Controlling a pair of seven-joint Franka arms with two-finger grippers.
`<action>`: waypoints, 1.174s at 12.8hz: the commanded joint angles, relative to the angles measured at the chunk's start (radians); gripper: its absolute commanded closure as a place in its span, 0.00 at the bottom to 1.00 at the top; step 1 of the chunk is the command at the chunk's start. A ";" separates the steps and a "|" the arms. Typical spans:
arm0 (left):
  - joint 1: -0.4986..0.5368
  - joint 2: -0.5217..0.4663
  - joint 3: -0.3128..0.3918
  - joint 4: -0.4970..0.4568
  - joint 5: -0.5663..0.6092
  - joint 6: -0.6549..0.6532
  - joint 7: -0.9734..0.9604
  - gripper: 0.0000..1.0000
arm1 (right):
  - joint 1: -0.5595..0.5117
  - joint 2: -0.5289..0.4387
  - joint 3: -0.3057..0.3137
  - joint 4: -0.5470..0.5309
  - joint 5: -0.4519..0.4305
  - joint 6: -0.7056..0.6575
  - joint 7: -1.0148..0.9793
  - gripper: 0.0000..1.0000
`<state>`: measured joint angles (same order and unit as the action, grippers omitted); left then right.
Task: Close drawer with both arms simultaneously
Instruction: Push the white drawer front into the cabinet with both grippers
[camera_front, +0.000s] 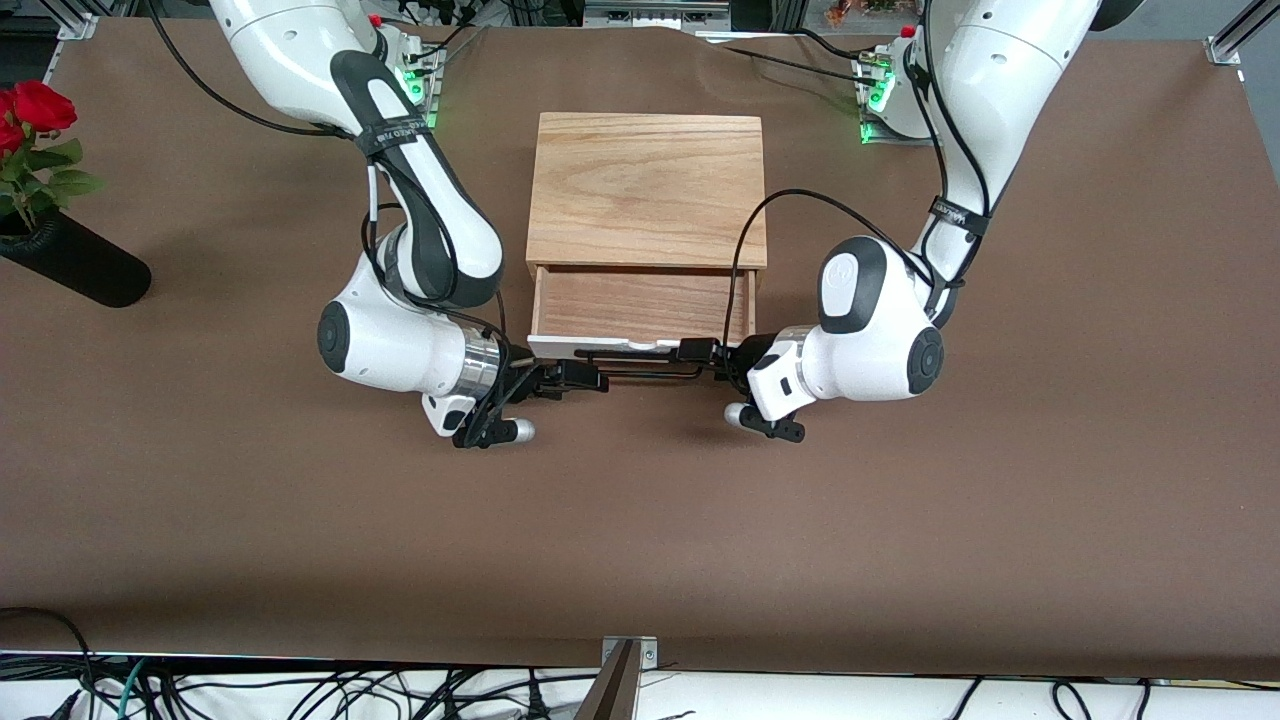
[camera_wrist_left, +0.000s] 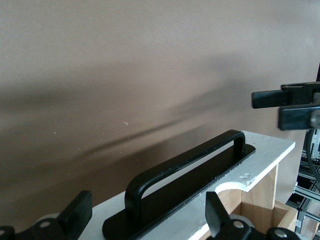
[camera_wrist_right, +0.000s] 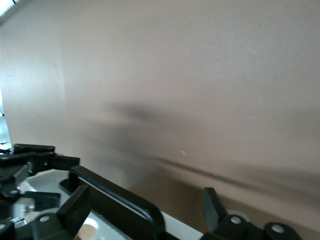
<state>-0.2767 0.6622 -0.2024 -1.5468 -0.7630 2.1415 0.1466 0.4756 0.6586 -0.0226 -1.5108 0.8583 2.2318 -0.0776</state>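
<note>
The drawer (camera_front: 640, 305) stands pulled out of the oak box (camera_front: 645, 190), its white front panel (camera_front: 560, 347) and black bar handle (camera_front: 640, 362) facing the front camera. My left gripper (camera_front: 700, 360) is open at the handle's end toward the left arm. In the left wrist view its fingers (camera_wrist_left: 75, 215) straddle the handle (camera_wrist_left: 185, 170) and the panel (camera_wrist_left: 270, 147). My right gripper (camera_front: 590, 373) is open at the other end. In the right wrist view its fingers (camera_wrist_right: 212, 207) straddle the handle (camera_wrist_right: 115, 192). Neither gripper is closed on the handle.
A black vase (camera_front: 75, 262) with red roses lies toward the right arm's end of the table. Brown tabletop (camera_front: 640, 520) stretches from the drawer's front to the table's near edge (camera_front: 640, 662). Each wrist view shows the other gripper farther along the panel.
</note>
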 joint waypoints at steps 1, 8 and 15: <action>-0.001 0.002 0.005 -0.004 -0.022 -0.008 0.030 0.00 | -0.003 -0.040 -0.002 -0.090 0.019 -0.001 -0.074 0.00; 0.001 0.001 0.005 -0.007 -0.019 -0.057 0.031 0.00 | -0.002 -0.117 0.004 -0.215 0.021 -0.040 -0.071 0.00; 0.014 -0.001 0.005 -0.021 -0.018 -0.211 0.019 0.00 | -0.002 -0.186 0.052 -0.328 0.022 -0.040 -0.053 0.00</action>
<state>-0.2713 0.6742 -0.1989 -1.5487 -0.7631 2.0055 0.1458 0.4750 0.5361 -0.0002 -1.7493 0.8596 2.1975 -0.1250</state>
